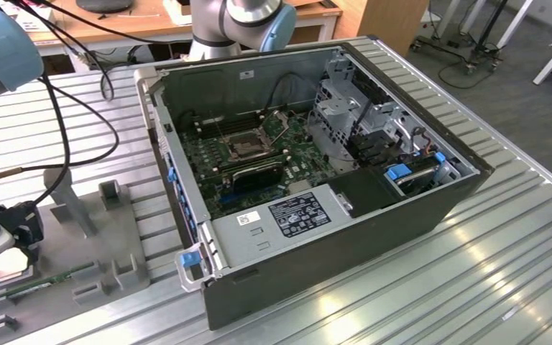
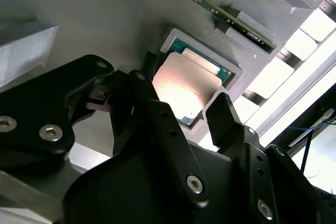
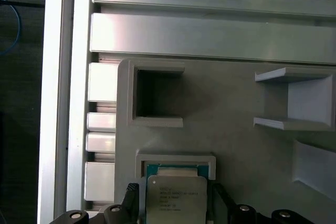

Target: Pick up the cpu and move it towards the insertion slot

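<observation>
The cpu (image 2: 181, 80), a flat square chip with a pale silvery top, lies in a square recess of the grey plastic tray (image 1: 113, 237) at the exterior view's left. My gripper (image 2: 184, 95) is down over it, black fingers (image 2: 223, 111) open on either side of the chip. In the first wrist view the cpu (image 3: 176, 198) sits between the gripper (image 3: 176, 205) fingers, still level with its recess. The gripper (image 1: 8, 269) hangs low over the tray. The insertion slot (image 1: 244, 147), a shiny metal frame with a dark centre, is on the green board inside the open computer case.
The open computer case (image 1: 353, 237) lies on the ribbed metal table, to the exterior view's right of the tray. A thin green memory stick (image 1: 41, 282) rests in the tray beside the gripper. Grey tray posts (image 1: 75, 208) stand between tray and case. Cables hang at the left.
</observation>
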